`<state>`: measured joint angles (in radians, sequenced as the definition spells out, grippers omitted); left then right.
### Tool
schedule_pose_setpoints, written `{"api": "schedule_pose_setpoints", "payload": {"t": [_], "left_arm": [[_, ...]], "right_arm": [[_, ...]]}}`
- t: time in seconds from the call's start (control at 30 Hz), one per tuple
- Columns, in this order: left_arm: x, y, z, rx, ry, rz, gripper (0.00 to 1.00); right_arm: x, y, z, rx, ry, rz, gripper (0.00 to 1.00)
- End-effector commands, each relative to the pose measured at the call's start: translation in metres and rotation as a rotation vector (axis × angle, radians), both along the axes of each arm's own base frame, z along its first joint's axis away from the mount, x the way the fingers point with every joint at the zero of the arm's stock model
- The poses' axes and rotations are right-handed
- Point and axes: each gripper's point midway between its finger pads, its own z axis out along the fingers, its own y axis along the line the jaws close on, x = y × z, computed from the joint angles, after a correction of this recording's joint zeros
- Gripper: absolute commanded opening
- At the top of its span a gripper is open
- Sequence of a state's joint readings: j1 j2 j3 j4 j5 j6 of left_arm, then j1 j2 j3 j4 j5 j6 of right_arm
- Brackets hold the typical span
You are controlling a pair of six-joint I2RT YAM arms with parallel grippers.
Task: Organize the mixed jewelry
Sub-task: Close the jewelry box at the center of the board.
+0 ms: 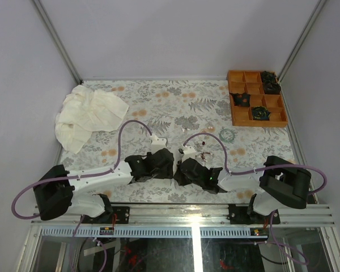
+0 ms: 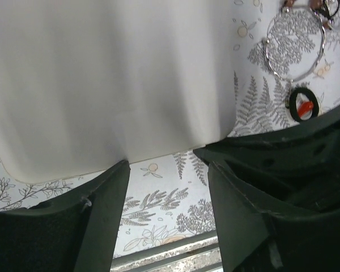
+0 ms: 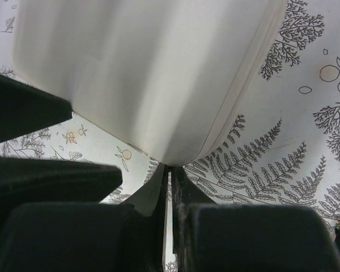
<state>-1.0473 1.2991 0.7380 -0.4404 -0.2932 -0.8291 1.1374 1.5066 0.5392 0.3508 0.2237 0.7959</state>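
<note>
- Mixed jewelry (image 1: 204,151): loose and unsorted on the printed table cover (image 1: 158,102), near mid-table, slightly toward 4 o'clock of centre, just beyond the two wrists.
- Teal bracelet (image 1: 226,134): apart from that cluster, at 1 o'clock of it, on the way to the orange tray (image 1: 239,117).
- Left wrist view, 1–2 o'clock corner: silvery hoop (image 2: 266,42) flat on the cover. Below it, black ring (image 2: 291,105) with a red piece (image 2: 306,107) lying inside. More bits at the top edge, too cropped to name.
- Left gripper (image 2: 167,164): part open, nothing between the fingers. Tips right at the near edge of the pale jewelry box (image 2: 113,85) at 12 o'clock. Probably lined up to steady or take the box.
- Right gripper (image 3: 169,170): pressed together, only a sliver between the fingers, tips at the box's near corner. Cannot tell whether a rim or lid edge is pinched.
- Box lid open or closed: cannot tell, too close in both wrist views.
- Orange tray at 1 o'clock of the table, dark rosettes (image 1: 260,113) in some cells. White cloth (image 1: 88,116) bunched at 10 o'clock. Neither touched.
- Judgement: early stage, no sorting visible. Both arms on the box, likely because a container has to be ready before tiny pieces get picked.
</note>
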Motion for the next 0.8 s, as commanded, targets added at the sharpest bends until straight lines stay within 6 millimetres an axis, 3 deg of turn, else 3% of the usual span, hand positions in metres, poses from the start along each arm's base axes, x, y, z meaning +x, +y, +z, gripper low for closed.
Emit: {"api": "schedule_pose_setpoints", "payload": {"t": [0.0, 0.47, 0.67, 0.77], "left_arm": [[0.027, 0.002, 0.006, 0.017, -0.078, 0.061, 0.58], [0.043, 0.003, 0.034, 0.003, -0.136, 0.105, 0.61], [0.051, 0.004, 0.015, 0.069, -0.113, 0.094, 0.6], [0.05, 0.0, 0.001, 0.088, -0.087, 0.071, 0.5]], "right_arm": [[0.005, 0.012, 0.017, 0.059, -0.033, -0.018, 0.0], [0.003, 0.015, 0.014, 0.074, -0.023, -0.011, 0.0], [0.003, 0.016, 0.013, 0.075, -0.023, -0.01, 0.0], [0.003, 0.015, 0.013, 0.071, -0.023, -0.013, 0.0]]}}
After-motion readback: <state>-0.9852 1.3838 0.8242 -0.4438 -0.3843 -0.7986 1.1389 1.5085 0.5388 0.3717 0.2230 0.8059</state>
